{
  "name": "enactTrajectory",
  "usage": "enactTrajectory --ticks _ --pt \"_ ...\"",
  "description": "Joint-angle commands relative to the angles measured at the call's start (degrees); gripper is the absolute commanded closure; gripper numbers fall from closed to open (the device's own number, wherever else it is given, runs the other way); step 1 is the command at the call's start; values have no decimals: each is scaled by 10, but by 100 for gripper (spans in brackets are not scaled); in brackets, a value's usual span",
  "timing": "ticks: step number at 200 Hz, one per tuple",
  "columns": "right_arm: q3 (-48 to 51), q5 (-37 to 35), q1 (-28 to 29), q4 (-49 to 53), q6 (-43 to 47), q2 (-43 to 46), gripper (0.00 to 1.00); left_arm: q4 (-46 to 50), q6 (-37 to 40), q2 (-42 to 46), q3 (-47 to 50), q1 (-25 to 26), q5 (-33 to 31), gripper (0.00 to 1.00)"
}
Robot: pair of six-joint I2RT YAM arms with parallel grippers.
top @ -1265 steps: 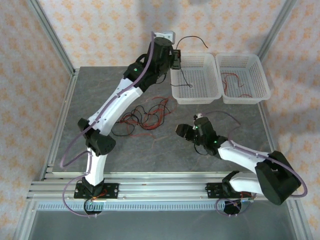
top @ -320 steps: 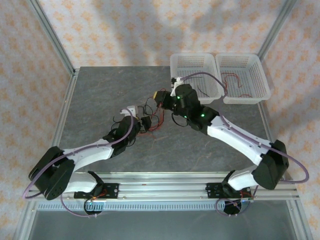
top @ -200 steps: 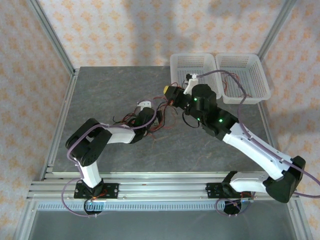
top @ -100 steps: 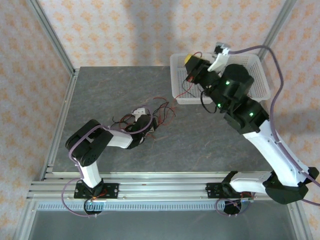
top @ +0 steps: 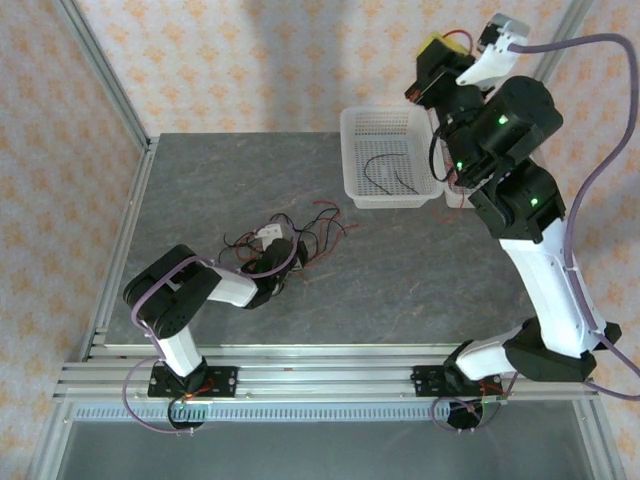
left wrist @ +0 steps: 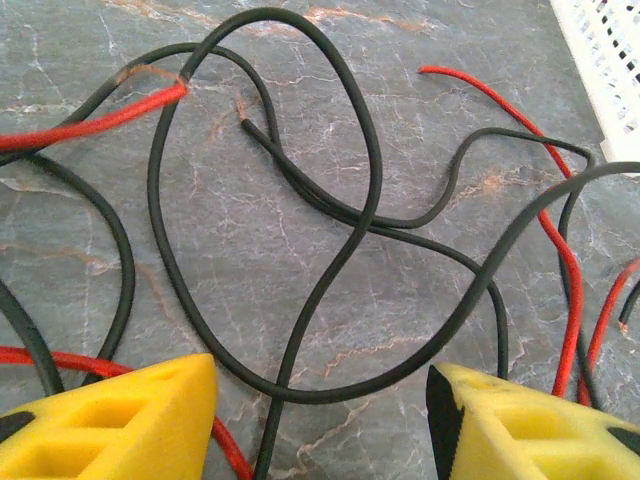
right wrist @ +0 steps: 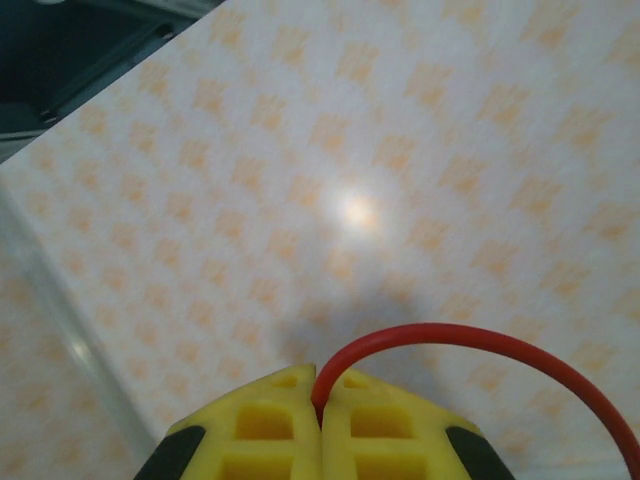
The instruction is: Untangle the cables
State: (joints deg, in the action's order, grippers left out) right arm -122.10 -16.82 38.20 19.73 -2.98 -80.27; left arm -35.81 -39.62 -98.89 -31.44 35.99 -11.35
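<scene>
The cables (top: 312, 222) lie as a small clump of red and black wires on the grey table, left of the middle. My left gripper (top: 283, 250) sits low at the clump. In the left wrist view it (left wrist: 320, 420) is open, with a black cable loop (left wrist: 365, 170) running across the gap between its yellow fingertips (left wrist: 120, 420) and red cables (left wrist: 560, 250) beside it. My right gripper (top: 437, 62) is raised high at the back right, above the baskets. In the right wrist view it (right wrist: 320, 400) is shut on a red cable (right wrist: 480, 340) that arcs away to the right.
A white basket (top: 352, 150) at the back holds black cables (top: 385, 175). A second white basket (top: 452, 195) next to it is mostly hidden behind the right arm. Metal frame posts and patterned walls enclose the table; a rail runs along the near edge.
The right arm has swung up and to the right from above the left basket, with the red cable in its grip. The left gripper has come down low to the clump.
</scene>
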Motion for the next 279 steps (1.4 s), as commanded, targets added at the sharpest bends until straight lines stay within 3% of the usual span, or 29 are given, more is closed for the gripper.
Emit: enactTrajectory --ticks 1,73,154,198,279 --pt "-26 -81 -18 -50 87 -15 100 67 -27 0 31 1 12 42" --pt "-140 -15 -180 -64 68 -128 100 111 -34 74 44 9 5 41" --pt "-192 86 -336 -68 -51 -250 100 161 -29 203 52 22 19 33" --pt "-180 125 -391 -43 -97 -322 100 202 -28 289 41 23 24 24" --pt "-128 209 -449 19 -166 -446 100 280 -14 378 6 24 13 23"
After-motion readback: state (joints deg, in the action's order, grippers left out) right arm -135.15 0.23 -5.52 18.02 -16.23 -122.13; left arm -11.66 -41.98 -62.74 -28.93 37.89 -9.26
